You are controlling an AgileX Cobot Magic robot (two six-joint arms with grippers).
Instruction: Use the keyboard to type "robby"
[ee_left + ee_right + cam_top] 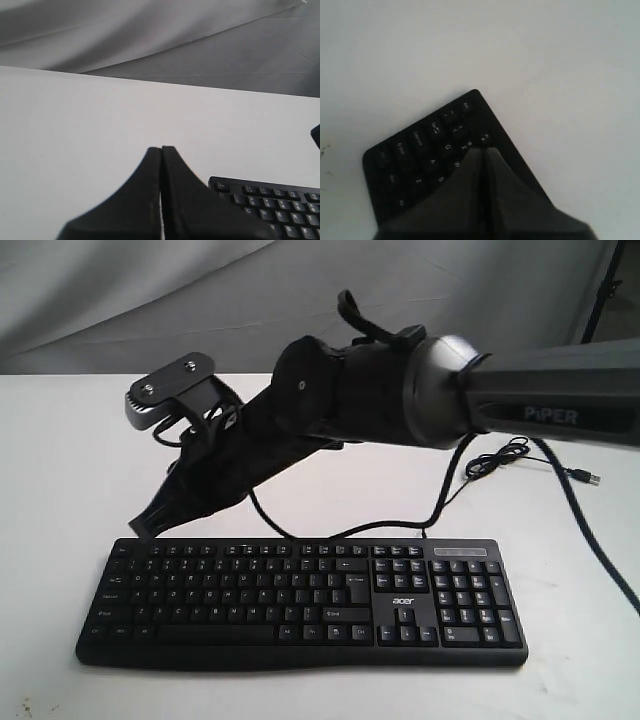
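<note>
The black keyboard (pixel 300 600) with white legends and an "acer" logo lies along the front of the white table. My right arm reaches across from the right. Its gripper (pixel 145 527) is shut and empty, its tip low over the keyboard's far left corner. In the right wrist view the shut gripper (pixel 483 149) points at the number row near the left end of the keyboard (pixel 420 150); I cannot tell whether it touches a key. In the left wrist view my left gripper (pixel 161 148) is shut on nothing, off the corner of the keyboard (pixel 270 200). The exterior view does not show it.
The keyboard's thin black cable (pixel 500 460) loops behind the right arm and ends in a loose USB plug (pixel 590 478) at the right. A grey cloth backdrop (pixel 150 300) hangs behind the table (pixel 60 480).
</note>
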